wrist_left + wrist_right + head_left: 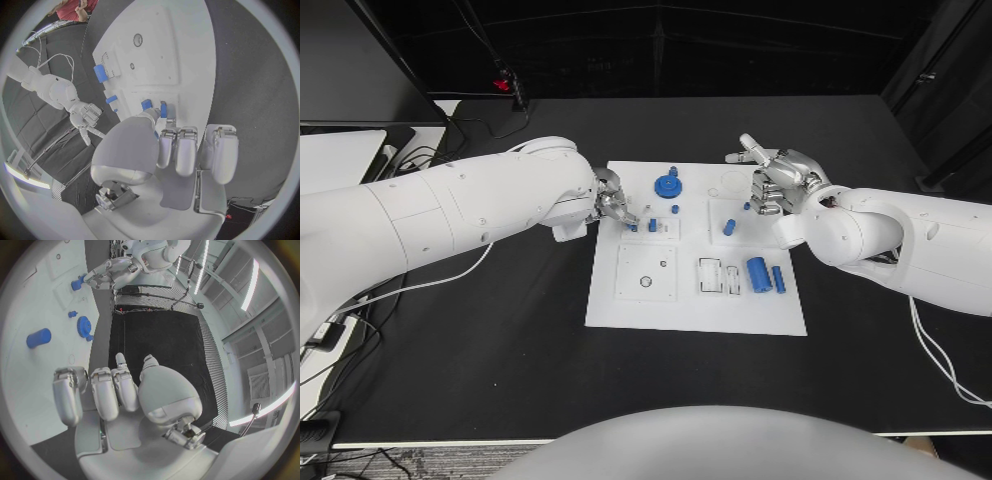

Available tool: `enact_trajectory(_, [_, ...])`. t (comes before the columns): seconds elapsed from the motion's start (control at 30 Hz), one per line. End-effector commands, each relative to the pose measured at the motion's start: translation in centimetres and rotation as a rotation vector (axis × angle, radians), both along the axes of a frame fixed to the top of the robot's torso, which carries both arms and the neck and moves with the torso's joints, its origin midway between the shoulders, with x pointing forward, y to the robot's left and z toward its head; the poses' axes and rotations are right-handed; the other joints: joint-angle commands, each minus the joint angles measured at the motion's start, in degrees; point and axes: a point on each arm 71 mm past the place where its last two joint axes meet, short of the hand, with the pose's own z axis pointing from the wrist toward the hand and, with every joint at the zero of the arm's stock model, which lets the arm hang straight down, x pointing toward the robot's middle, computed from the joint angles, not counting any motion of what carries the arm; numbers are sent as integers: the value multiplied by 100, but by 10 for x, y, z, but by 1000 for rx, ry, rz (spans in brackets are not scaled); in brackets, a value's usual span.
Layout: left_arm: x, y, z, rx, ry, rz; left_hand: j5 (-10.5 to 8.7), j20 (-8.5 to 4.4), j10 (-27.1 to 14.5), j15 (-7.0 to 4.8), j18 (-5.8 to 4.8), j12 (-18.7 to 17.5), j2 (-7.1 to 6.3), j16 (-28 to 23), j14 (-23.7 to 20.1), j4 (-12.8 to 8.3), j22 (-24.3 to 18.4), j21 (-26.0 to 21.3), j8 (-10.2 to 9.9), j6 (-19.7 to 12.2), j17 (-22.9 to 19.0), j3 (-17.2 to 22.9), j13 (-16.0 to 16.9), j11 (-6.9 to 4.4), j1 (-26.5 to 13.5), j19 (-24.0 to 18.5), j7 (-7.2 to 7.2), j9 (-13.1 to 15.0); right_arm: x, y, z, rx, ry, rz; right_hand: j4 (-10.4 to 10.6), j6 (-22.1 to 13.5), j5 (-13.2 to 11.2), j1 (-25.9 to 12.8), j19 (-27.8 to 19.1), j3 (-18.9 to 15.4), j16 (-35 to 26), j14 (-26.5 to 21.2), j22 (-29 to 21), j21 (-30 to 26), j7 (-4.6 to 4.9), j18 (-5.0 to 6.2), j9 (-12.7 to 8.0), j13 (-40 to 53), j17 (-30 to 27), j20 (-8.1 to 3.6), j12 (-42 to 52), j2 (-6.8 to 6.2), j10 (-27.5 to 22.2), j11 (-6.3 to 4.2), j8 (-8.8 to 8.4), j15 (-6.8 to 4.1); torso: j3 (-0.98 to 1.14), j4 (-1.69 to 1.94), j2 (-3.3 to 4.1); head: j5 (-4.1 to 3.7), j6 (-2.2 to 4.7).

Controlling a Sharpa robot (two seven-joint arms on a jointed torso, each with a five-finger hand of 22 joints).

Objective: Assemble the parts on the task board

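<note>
The white task board [697, 300] lies mid-table. My left hand [610, 208] is at the board's left edge with its fingers curled, and thumb and fingertip pinch a small blue part [633, 227] [147, 104]; a second small blue part [652, 224] [164, 109] stands beside it. My right hand [780, 182] [106, 390] hovers over the board's far right corner, fingers curled in on nothing. A blue gear [669, 185] [83, 326] sits near the far edge. A blue peg [730, 227] [39, 338] lies further in. A larger blue cylinder [759, 273] [100, 73] rests at the right.
A slim blue piece [777, 279] lies beside the large cylinder. Tiny blue bits [675, 210] dot the board's middle. Recessed slots [720, 276] and a round socket [645, 282] mark the near half. Cables [437, 280] trail across the table's left side.
</note>
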Motion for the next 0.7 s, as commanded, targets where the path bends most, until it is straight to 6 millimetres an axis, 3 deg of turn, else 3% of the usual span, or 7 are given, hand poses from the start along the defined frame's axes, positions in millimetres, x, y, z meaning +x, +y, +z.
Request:
enact_trajectory(0.03, [-4, 4, -11, 64, 44, -7, -45, -36, 599, -32, -37, -2, 43, 5, 592, 74, 1509, 18, -14, -1, 1509, -3, 1507, -26, -48, 598, 6, -15, 0, 1, 2, 6, -7, 7, -2, -35, 32, 45, 339, 41, 14, 595, 1370, -28, 379, 44, -6, 1508, 1510, -21, 14, 19, 606, 24, 39, -1, -3, -4, 2, -2, 0])
enact_trajectory(0.17, [-4, 3, -11, 58, 44, -13, -85, -23, 599, -13, -37, -2, 48, 5, 592, 240, 1509, 18, -36, -12, 1509, -80, 1507, -5, -215, 598, 30, -47, 0, 1, 2, 6, -7, 6, -2, -35, 32, 45, 339, 41, 14, 595, 1370, -28, 379, 44, -6, 1508, 1510, -21, 14, 19, 606, 24, 39, -1, -4, -6, 4, -1, -1])
enact_trajectory(0.7, [-4, 2, -11, 58, 40, -5, -188, 2, 599, 15, -37, -2, 90, 5, 592, 248, 1509, 18, -97, -62, 1509, -227, 1507, 33, -544, 598, 72, -118, 0, 1, 2, 6, -7, 7, -2, -35, 32, 45, 339, 41, 14, 595, 1370, -28, 379, 44, -6, 1508, 1510, -21, 14, 19, 606, 24, 39, -1, -3, -4, -1, -6, -12])
